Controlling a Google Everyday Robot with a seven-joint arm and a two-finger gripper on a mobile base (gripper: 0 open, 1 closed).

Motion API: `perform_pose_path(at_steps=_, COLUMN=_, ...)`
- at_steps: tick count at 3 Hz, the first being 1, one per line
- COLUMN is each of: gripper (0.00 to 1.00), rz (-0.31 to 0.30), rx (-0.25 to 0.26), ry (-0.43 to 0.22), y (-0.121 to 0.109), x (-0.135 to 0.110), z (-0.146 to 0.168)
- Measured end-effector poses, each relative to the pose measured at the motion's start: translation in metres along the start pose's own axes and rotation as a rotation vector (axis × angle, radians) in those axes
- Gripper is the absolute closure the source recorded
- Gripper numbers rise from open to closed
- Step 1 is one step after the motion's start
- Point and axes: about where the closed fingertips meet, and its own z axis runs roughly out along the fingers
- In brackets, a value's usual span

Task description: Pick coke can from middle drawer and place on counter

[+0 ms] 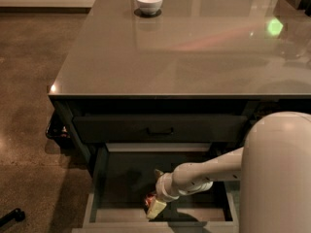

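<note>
The middle drawer (99, 191) is pulled out below the counter (184, 47); its floor is dark. The coke can (149, 199) shows only as a small red patch low in the drawer, mostly hidden by my gripper (154, 205). The gripper reaches down into the drawer from the right on a white arm, and a pale fingertip (156, 209) sits right at the can. The can is inside the drawer, near its front middle.
A white bowl (149, 2) stands at the far edge of the counter. A closed drawer with a black bar handle (160, 130) sits above the open one. My white arm fills the lower right. A green light spot (274, 26) reflects on the counter.
</note>
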Motion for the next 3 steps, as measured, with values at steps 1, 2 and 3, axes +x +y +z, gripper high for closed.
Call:
perform_pose_path(at_steps=1, gripper=0.00, rz=0.008, rx=0.005, ry=0.012, y=-0.001, x=0.004, z=0.010)
perform_pose_path(at_steps=2, gripper=0.00, rz=0.047, rx=0.017, ry=0.024, y=0.000, x=0.019, z=0.008)
perform_pose_path(at_steps=3, gripper=0.00, rz=0.059, rx=0.064, ry=0.054, y=-0.004, x=0.035, z=-0.015)
